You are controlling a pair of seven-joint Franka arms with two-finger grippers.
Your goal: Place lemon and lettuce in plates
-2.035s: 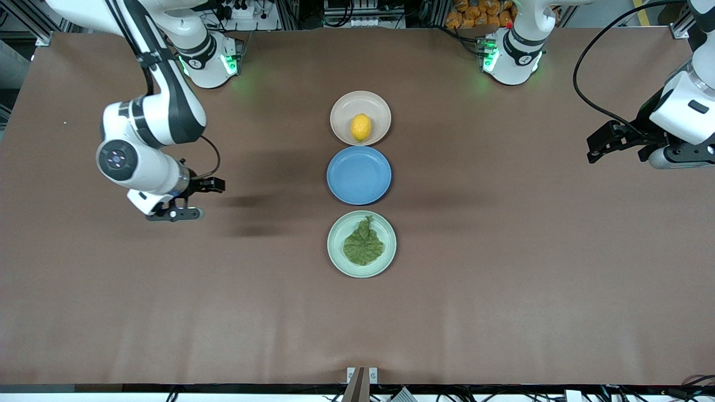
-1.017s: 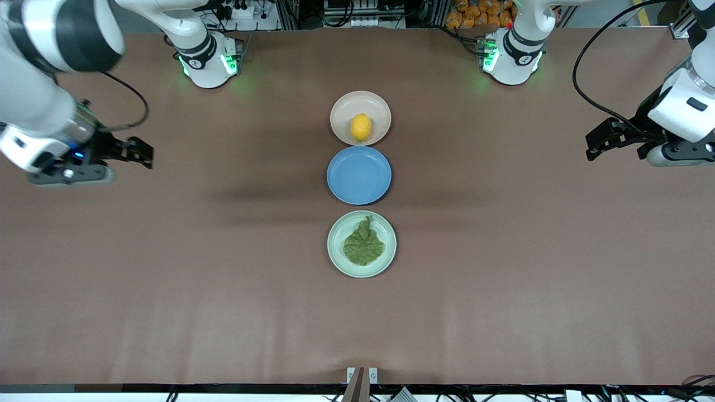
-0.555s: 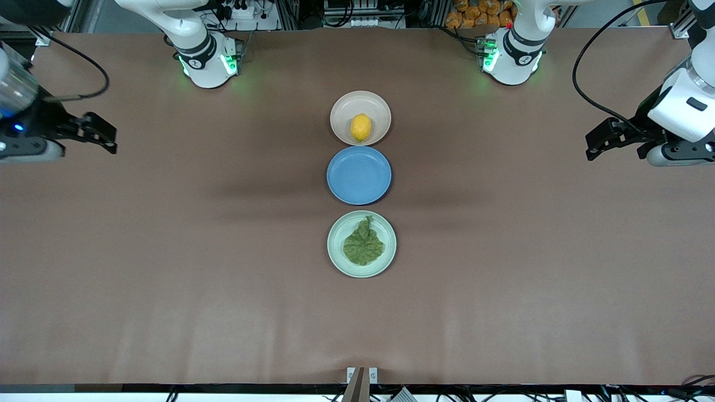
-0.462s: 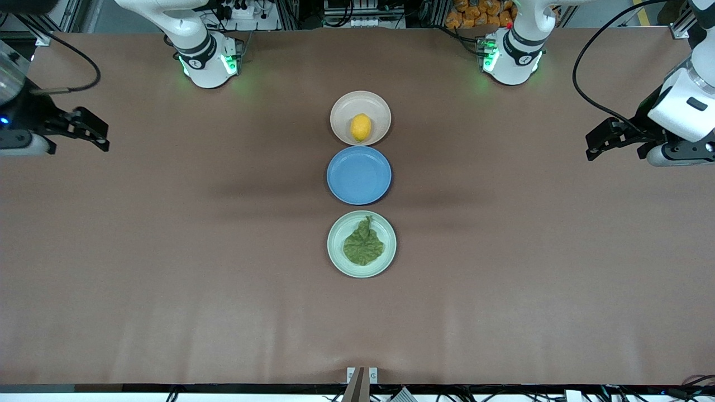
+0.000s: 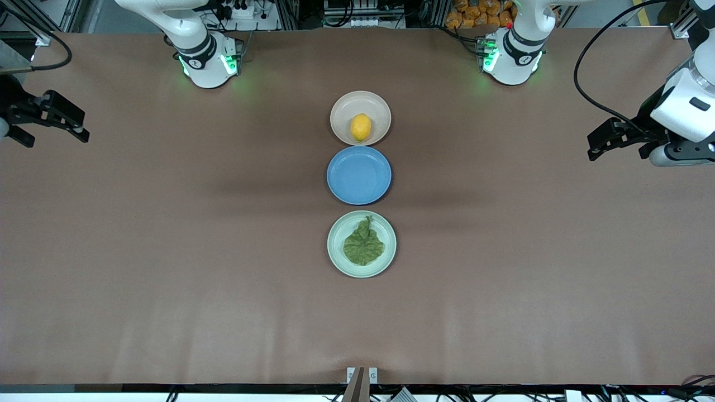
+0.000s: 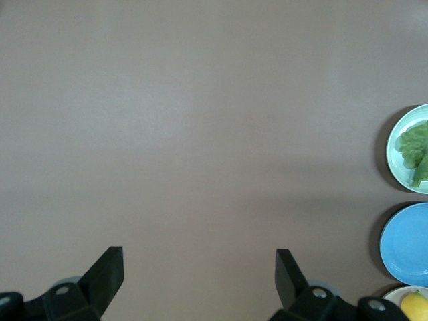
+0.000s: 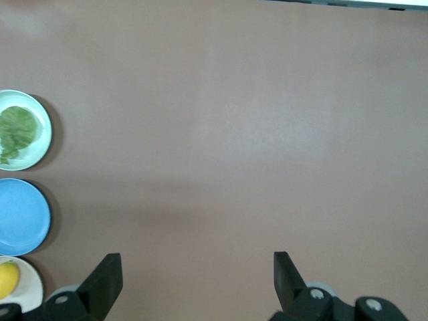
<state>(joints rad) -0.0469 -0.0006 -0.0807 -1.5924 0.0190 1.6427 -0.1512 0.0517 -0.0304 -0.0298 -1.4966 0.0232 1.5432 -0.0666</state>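
Your lemon (image 5: pixel 361 127) sits in the beige plate (image 5: pixel 342 109), your lettuce (image 5: pixel 363 245) in the mint plate (image 5: pixel 335 254), mid-desk. Left end effector (image 5: pixel 603 144) and right end effector (image 5: pixel 56 120) hang wide open, empty, at opposite desk ends, equally distant.

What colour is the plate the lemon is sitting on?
Beige-pink. The plate under the lemon shows best in the front view.

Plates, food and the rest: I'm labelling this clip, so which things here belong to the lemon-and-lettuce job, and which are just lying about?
Belongs to the job:
- lemon, in the beige-pink plate
- lettuce, in the mint green plate
- left gripper and right gripper, both open, holding nothing

Just lying about:
- blue plate, between the other two
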